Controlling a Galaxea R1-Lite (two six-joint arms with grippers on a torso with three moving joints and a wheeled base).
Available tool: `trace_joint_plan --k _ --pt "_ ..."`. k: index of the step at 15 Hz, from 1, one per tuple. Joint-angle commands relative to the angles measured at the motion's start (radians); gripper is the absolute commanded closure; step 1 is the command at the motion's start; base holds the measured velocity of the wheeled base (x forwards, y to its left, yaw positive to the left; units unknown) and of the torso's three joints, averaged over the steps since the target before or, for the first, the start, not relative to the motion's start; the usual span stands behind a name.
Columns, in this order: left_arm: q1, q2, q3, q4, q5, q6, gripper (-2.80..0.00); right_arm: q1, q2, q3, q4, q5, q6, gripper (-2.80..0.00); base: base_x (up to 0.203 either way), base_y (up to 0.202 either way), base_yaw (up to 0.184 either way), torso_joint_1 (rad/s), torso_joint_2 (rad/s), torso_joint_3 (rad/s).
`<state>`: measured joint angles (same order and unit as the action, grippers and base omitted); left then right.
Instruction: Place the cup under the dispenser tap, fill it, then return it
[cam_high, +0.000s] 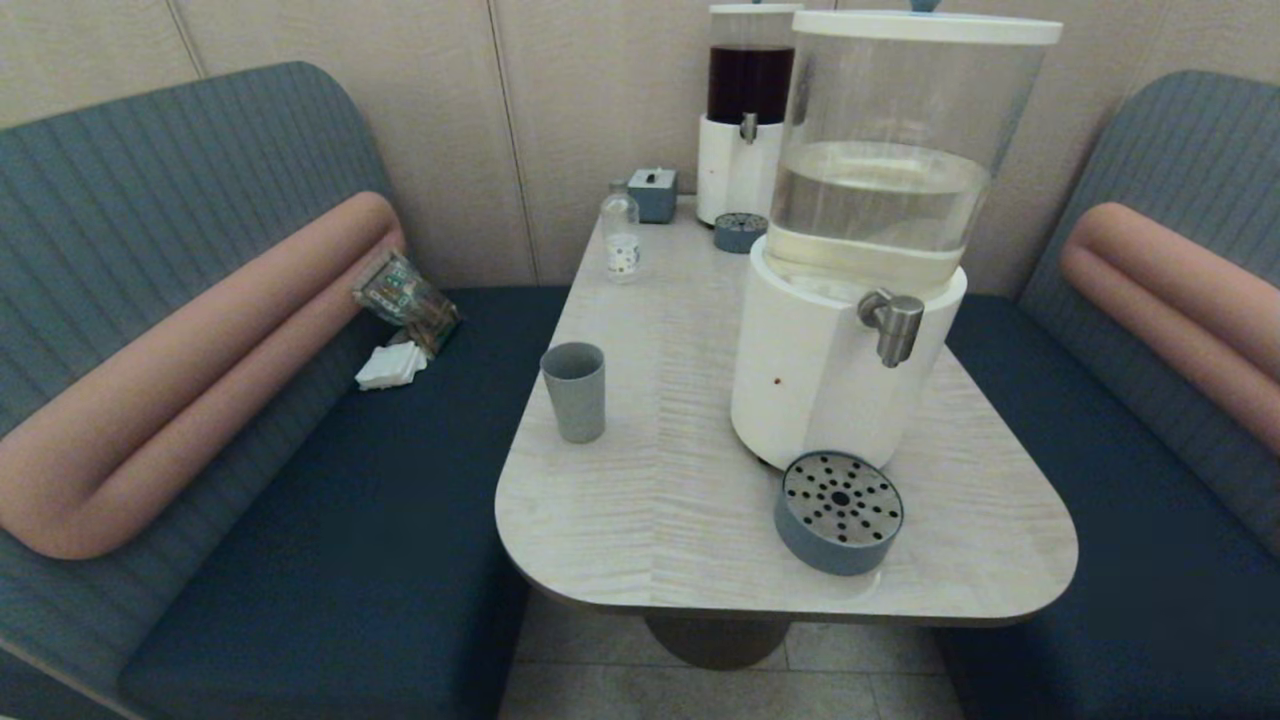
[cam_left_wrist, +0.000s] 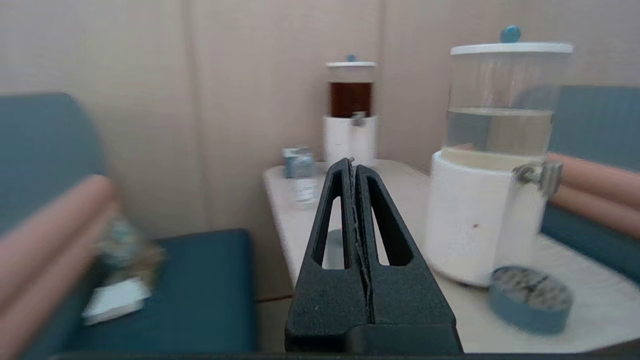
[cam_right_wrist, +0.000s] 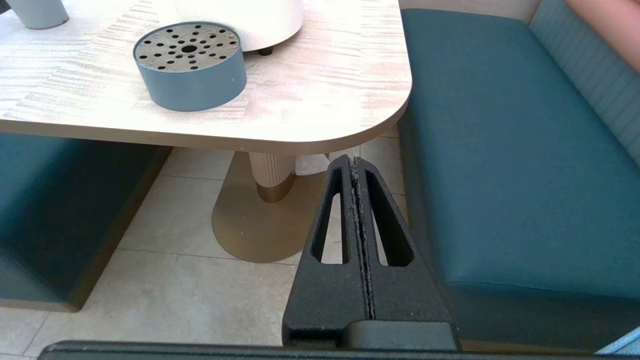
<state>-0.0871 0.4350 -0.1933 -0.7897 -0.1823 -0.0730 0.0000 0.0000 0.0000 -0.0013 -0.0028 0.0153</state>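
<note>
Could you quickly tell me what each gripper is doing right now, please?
Left gripper: closed, holding nothing.
Right gripper: closed, holding nothing.

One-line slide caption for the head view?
Grey cup stands empty-handed left of the clear-liquid dispenser, away from its steel tap; no grippers visible.

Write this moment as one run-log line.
cup: on table, untouched | tap: nothing under | left gripper: shut, empty | right gripper: shut, empty
</note>
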Motion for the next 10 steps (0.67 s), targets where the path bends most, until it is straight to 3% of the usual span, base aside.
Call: trace_joint_plan --k 1,2,3,4,7,9,10 --pt "0.041 -0.308 -0.045 0.33 -0.002 0.034 0.0 0.0 0.002 0.002 0.0 0.0 0.0 0.0 0.0 0.0 0.0 0.0 0.0 0.0" --pt "0.052 -0.378 -0.045 0.452 -0.002 0.078 0.0 0.0 0.002 0.002 0.0 0.0 0.0 0.0 0.0 0.0 0.0 0.0 0.0 0.0" --pt "0.06 -0.425 -0.03 0.572 0.001 0.164 0.0 0.0 0.002 0.002 0.0 0.0 0.0 0.0 0.0 0.0 0.0 0.0 0.0 0.0" --pt "0.064 -0.438 0.002 0.615 0.008 0.213 0.0 0.0 0.002 0.002 0.0 0.0 0.0 0.0 0.0 0.0 0.0 0.0 0.0 0.0" --pt "0.068 -0.438 0.178 0.575 0.114 0.236 0.0 0.0 0.002 0.002 0.0 0.0 0.0 0.0 0.0 0.0 0.0 0.0 0.0 0.0" --pt "0.069 -0.438 0.194 0.659 0.234 0.242 0.0 0.0 0.002 0.002 0.0 0.0 0.0 0.0 0.0 0.0 0.0 0.0 0.0 0.0" --pt "0.069 -0.438 0.193 0.679 0.248 0.233 0.0 0.0 0.002 0.002 0.0 0.0 0.0 0.0 0.0 0.0 0.0 0.0 0.0 0.0"
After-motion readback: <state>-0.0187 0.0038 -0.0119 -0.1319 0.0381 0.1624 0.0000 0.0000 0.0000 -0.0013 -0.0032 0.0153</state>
